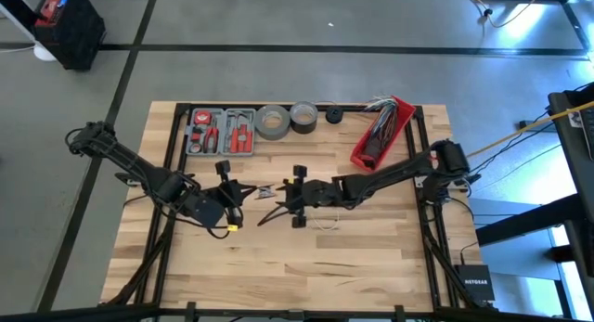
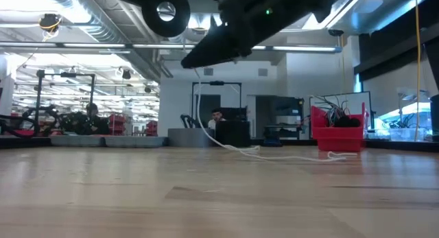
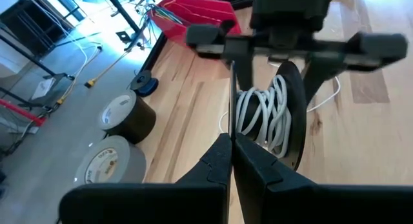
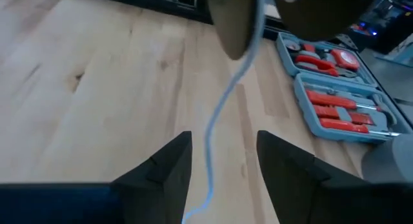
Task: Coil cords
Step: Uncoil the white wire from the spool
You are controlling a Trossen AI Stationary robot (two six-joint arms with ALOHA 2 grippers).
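The cord is a very thin white cable. One strand (image 4: 216,114) hangs from my left gripper (image 1: 263,193), which is shut at mid-table, pointing toward the table's right edge. It passes between the fingers of my right gripper (image 4: 222,137), which faces it, open, touching nothing. Several loops of the cord (image 3: 261,117) show just beyond the right gripper, seemingly on the table under the right arm. In the low view the strand drops to the wood and trails to the right (image 2: 274,154). I can make out the cord's black disc for sure. My left gripper pinches the rim of the cord's black disc between the free ends of its two fingers. The fingers come nearly level from the table's left, slanting a little down. The strand hangs slack below them (image 4: 210,153) and runs down to the table.
Along the far edge stand a grey tool case with red tools (image 1: 223,129), two grey tape rolls (image 1: 274,121) (image 1: 303,113), a small black roll (image 1: 332,115) and a red bin of wires (image 1: 380,132). Bare wood (image 1: 306,266) lies toward the near edge.
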